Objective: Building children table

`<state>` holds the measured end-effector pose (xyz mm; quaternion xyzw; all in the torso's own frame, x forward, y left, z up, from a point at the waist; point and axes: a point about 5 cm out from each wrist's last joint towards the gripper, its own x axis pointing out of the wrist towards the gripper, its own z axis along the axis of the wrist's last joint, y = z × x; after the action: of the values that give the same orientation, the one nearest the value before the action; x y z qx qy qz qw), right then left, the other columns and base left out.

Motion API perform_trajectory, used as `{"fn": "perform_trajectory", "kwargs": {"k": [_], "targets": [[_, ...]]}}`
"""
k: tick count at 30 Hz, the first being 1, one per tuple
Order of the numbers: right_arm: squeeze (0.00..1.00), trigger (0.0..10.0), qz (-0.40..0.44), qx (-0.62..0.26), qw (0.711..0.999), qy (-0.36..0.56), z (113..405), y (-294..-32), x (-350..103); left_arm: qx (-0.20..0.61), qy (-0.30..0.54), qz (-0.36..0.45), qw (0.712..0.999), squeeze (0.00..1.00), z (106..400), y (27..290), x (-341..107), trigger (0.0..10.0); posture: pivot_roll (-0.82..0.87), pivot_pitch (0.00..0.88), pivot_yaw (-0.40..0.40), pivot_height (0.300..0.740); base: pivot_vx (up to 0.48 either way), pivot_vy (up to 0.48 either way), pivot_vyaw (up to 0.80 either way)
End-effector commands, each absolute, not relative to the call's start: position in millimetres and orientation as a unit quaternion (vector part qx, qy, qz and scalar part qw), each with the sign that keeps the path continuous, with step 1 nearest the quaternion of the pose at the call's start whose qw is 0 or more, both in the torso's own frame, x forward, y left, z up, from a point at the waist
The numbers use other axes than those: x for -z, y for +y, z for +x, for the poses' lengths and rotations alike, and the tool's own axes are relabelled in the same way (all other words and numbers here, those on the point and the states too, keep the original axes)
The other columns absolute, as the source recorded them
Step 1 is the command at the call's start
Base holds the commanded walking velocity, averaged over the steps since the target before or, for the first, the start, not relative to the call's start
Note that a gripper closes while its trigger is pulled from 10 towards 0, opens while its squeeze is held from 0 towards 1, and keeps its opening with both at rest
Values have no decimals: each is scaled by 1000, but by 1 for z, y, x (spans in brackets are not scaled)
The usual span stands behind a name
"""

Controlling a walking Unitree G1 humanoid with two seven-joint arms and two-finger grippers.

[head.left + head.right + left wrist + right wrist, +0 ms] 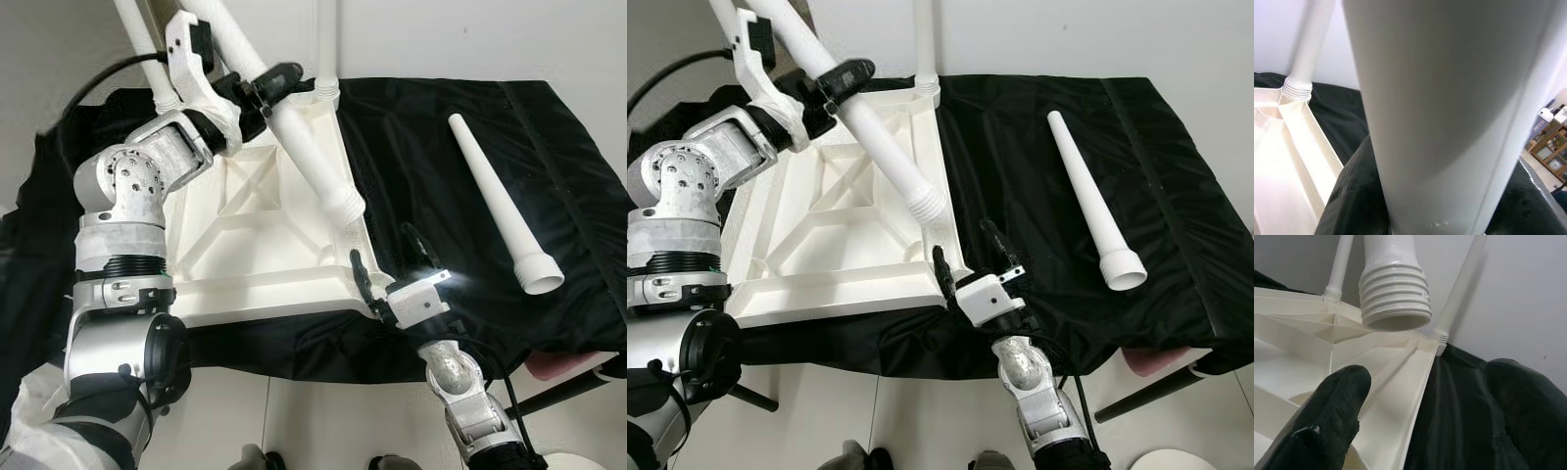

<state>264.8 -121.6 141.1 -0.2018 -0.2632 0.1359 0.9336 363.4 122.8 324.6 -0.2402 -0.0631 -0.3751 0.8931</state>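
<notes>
Left pincer [257, 90]: raised at upper left above the inverted tabletop, black fingers [277, 76] closed around a white table leg [312, 157], gripped along its upper shaft. Held leg: tilted, threaded end [926, 204] hanging just above the tabletop's near right corner, apart from the surface. Inverted white tabletop [245, 235]: ribbed underside up, lying on a black cloth [1038, 147] draped over the table. Fitted legs: one [326, 44] upright in the far right corner socket, threaded collar visible; another [144, 47] rising at the far left corner behind the left arm. Right pincer [969, 258]: low at centre, at the tabletop's near right corner, fingers spread apart, one finger [940, 269] beside the tabletop's edge, the other [995, 242] over the cloth; nothing held; contact with the edge cannot be told. Loose white leg [498, 201]: lying flat on the cloth at right, well apart from the tabletop, flared open end toward the near side. Floor [921, 421]: pale, visible below the cloth's front edge.
</notes>
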Motion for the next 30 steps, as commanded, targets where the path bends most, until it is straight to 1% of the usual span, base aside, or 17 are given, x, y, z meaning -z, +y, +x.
{"fn": "perform_trajectory", "kwargs": {"k": [1, 3, 4, 5, 10, 13, 17, 20, 24, 29, 30], "targets": [[0, 10000, -194, -143, 934, -263, 265, -117, -143, 371, -73, -225, 898, 0, 361, 125, -326, 10000, -175, 105, 112, 740, 0, 0, 0], [0, 10000, -190, -141, 938, -255, 269, -115, -148, 360, -89, -200, 907, 0, 360, 125, -328, 10000, -175, 105, 112, 740, 0, 0, 0], [0, 10000, -190, -141, 938, -255, 269, -115, -148, 360, -89, -200, 907, 0, 360, 125, -328, 10000, -175, 105, 112, 740, 0, 0, 0], [0, 10000, -183, -151, 939, -248, 272, -110, -154, 348, -103, -188, 913, 0, 358, 124, -329, 10000, -172, 107, 105, 740, 0, 0, 0], [0, 10000, -180, -153, 940, -245, 274, -109, -156, 343, -107, -183, 915, 0, 358, 123, -330, 10000, -172, 106, 104, 740, 0, 0, 0], [0, 10000, -165, -170, 946, -219, 283, -100, -172, 327, -137, -133, 926, 0, 353, 113, -331, 10000, -173, 104, 97, 740, 0, 0, 0], [0, 10000, -165, -192, 942, -220, 285, -92, -186, 323, -166, -106, 926, 0, 345, 101, -334, 10000, -173, 95, 88, 740, 0, 0, 0], [0, 10000, -164, -200, 939, -225, 285, -90, -191, 321, -171, -101, 926, 0, 343, 97, -334, 10000, -174, 93, 86, 740, 0, 0, 0], [0, 10000, -164, -203, 939, -222, 290, -85, -199, 315, -182, -86, 927, 0, 340, 87, -330, 10000, -174, 93, 86, 740, 0, 0, 0], [0, 10000, -162, -201, 941, -218, 293, -83, -204, 316, -185, -83, 927, 0, 338, 82, -328, 10000, -176, 100, 85, 740, 0, 0, 0], [0, 10000, -160, -198, 942, -219, 296, -81, -208, 319, -190, -70, 926, 0, 336, 77, -327, 10000, -175, 101, 84, 740, 0, 0, 0]]}}
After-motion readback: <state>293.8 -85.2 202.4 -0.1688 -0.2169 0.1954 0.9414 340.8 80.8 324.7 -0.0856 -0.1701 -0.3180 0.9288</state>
